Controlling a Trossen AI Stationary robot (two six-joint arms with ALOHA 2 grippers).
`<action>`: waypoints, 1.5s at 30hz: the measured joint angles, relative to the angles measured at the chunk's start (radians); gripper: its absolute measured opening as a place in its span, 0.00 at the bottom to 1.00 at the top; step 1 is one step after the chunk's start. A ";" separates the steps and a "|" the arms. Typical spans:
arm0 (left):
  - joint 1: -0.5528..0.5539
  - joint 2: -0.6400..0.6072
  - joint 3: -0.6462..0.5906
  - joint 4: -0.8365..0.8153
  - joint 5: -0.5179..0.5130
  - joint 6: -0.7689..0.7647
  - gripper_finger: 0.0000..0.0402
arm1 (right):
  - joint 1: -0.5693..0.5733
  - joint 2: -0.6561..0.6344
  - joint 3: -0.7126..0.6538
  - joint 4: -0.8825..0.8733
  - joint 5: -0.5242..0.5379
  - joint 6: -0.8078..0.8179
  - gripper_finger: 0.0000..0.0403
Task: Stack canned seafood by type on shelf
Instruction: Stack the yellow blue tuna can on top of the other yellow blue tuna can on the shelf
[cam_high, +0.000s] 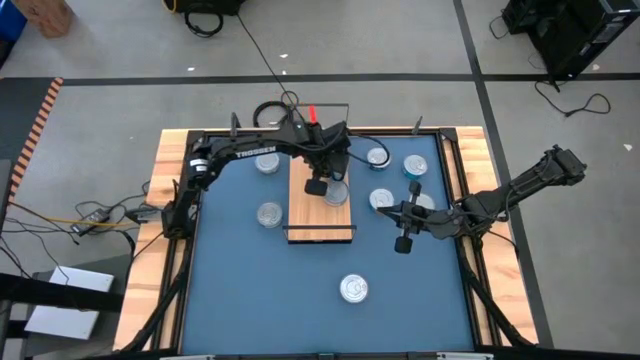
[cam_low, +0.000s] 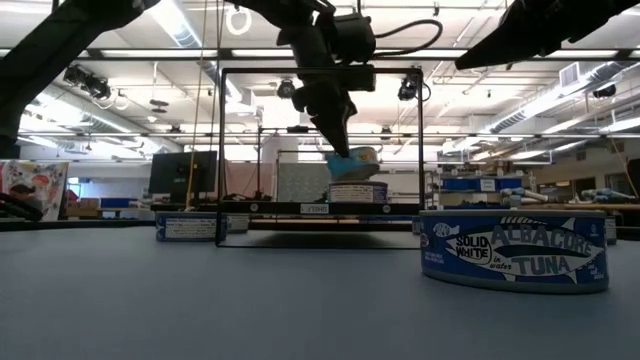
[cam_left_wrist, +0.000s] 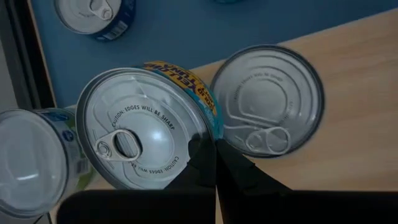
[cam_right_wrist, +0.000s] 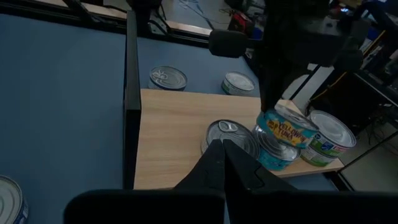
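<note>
Left gripper (cam_low: 335, 150) touches tilted tin (cam_low: 355, 158) — above shelf (cam_right_wrist: 174, 134).

Left gripper (cam_left_wrist: 214, 163) fingertips are covering part of the yellowfin tin's (cam_left_wrist: 146, 127) rim, so the actual contact isn't showing. Frame edge is cutting off the green-label tin (cam_left_wrist: 34, 163) beside that gripper. Right gripper (cam_right_wrist: 222, 155) is blocking part of the tin (cam_right_wrist: 231, 135) lying flat on the shelf (cam_right_wrist: 171, 134) just ahead of it.
</note>
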 joint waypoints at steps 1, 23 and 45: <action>0.001 0.001 0.000 0.002 0.003 0.000 0.00 | 0.000 0.000 0.000 0.000 0.000 0.000 0.00; 0.024 0.030 -0.015 0.031 0.009 0.022 0.00 | 0.027 0.000 0.000 0.000 0.003 0.000 0.00; 0.015 0.028 -0.016 -0.016 -0.081 0.021 0.17 | 0.027 0.000 0.000 0.000 0.003 0.000 0.00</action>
